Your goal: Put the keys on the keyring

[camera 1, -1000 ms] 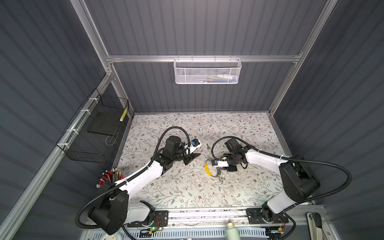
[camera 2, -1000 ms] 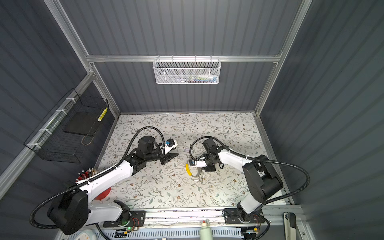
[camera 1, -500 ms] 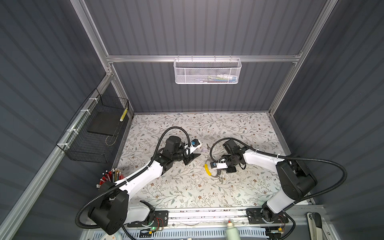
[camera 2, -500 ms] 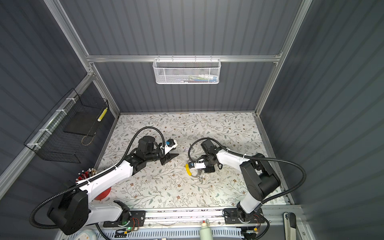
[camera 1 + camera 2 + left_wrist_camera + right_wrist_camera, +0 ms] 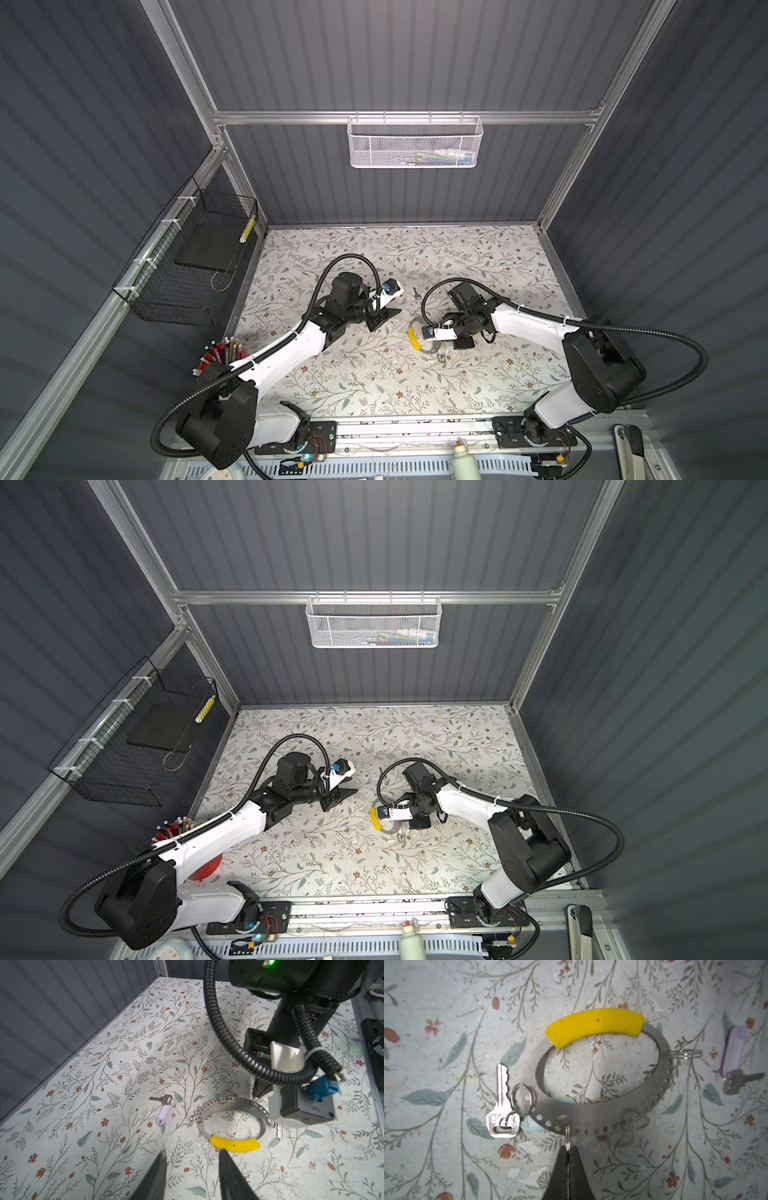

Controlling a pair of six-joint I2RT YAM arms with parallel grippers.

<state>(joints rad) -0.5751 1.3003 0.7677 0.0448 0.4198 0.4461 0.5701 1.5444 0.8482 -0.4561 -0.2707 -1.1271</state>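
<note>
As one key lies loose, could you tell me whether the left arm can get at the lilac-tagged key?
Probably yes: the lilac-tagged key lies on the table ahead of the left gripper, whose jaws stand open; the right gripper, pinching a split ring on the keyring, is aside.

We see stamped characters on the head of the silver key, partly hidden and not surely legible. Fine engraving on the keyring band is too small for us to read.
</note>
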